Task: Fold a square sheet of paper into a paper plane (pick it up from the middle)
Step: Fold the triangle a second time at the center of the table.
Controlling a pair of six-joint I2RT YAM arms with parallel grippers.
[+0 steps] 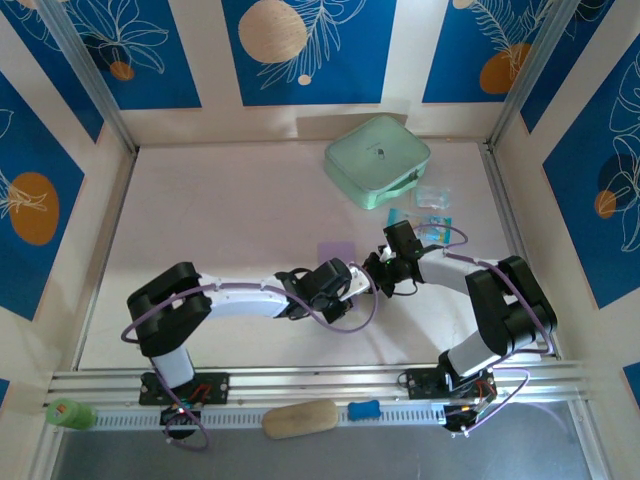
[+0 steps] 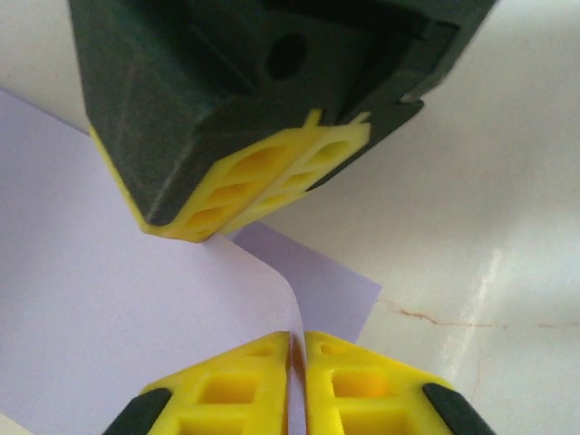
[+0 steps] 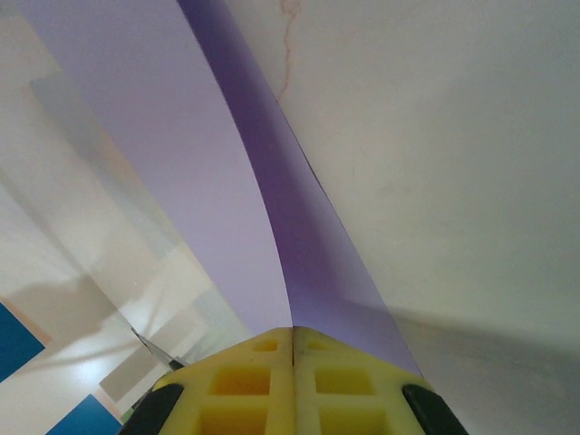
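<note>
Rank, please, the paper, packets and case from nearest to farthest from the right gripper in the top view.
1. Paper, pinched in the right gripper, centre table.
2. Packets, just beyond it, to the right.
3. Case, far back, right of centre.

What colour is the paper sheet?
Plain lavender-purple, no pattern. The square sheet of paper shows best in the right wrist view.

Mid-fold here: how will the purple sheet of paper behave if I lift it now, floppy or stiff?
Likely floppy: the sheet of paper bows in a curve out of the shut right tool. Probably very light, so it may slide on the smooth table if pushed. It should crease easily where the right tool pinches it.
</note>
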